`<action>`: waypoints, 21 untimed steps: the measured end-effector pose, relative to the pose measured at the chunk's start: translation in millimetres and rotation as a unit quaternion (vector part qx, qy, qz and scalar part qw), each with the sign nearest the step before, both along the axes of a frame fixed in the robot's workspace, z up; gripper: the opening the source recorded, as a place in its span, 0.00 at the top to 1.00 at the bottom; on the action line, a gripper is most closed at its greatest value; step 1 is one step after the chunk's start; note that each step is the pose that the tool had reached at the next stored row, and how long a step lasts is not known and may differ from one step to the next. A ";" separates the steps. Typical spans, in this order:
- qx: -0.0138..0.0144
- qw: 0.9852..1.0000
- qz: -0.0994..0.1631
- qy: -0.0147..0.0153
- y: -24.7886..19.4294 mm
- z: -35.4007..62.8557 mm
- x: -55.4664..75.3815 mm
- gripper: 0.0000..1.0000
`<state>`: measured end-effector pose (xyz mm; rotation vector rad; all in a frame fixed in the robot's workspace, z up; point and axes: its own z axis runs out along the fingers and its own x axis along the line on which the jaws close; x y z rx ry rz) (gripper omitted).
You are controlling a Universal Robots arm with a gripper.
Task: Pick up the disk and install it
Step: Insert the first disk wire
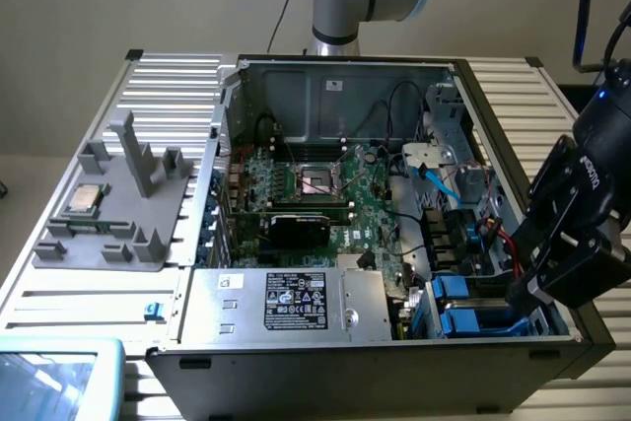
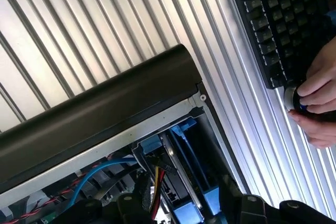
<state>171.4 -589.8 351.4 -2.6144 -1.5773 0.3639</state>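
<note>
Though their tips are cropped, the jaws stand apart, one on each side of the disk [image 2: 182, 179]. The disk sits edge-on in the drive bay of the computer case [image 1: 325, 372], label hidden. Outside the case, a hand [image 2: 320, 98] is partly cut off beside a keyboard [image 2: 273, 19].

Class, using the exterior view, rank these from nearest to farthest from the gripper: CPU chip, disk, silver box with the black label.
1. Disk, in the bay beside the gripper.
2. Silver box, in the case, mid-view.
3. CPU chip, on the grey tray, exterior view's left.
</note>
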 end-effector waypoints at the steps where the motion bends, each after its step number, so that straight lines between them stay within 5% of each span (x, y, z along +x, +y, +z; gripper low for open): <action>1: 0.003 1.000 0.000 0.000 0.0 -0.1 0.1 0.37; 8: 0.018 1.000 -0.001 0.000 0.1 0.6 3.1 0.37; 14: 0.043 0.999 -0.001 0.000 0.0 2.9 7.4 0.37; 16: 0.049 0.999 -0.001 0.000 0.0 4.8 9.9 0.37; 21: 0.051 0.999 -0.001 0.000 0.1 21.5 11.2 0.37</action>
